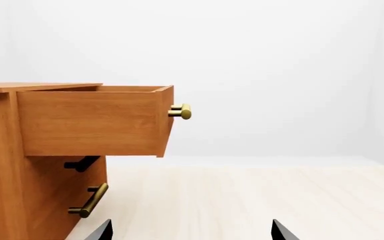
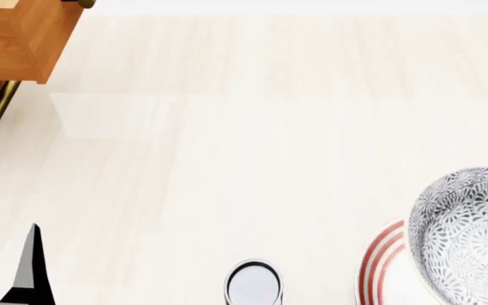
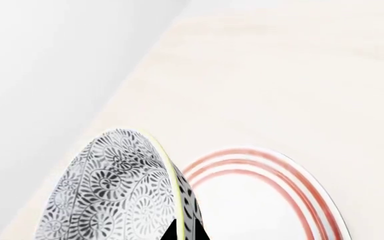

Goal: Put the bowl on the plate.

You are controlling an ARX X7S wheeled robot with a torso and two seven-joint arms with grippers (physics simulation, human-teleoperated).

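bowl [image 3: 112, 190] pinched at its rim in my right end effector [image 3: 184, 231], apparently above the plate [image 3: 259, 200]; lowering and release remain. left end effector [image 1: 190, 231] open.

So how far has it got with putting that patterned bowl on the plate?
Partly there. The bowl looks already picked up: in the right wrist view the right gripper pinches its rim and it hangs tilted beside and partly over the red-ringed plate. Carrying it across is in hand. Still left: levelling the bowl, lowering it onto the plate and letting go. The left gripper sits open and idle, facing the wooden drawer cabinet.
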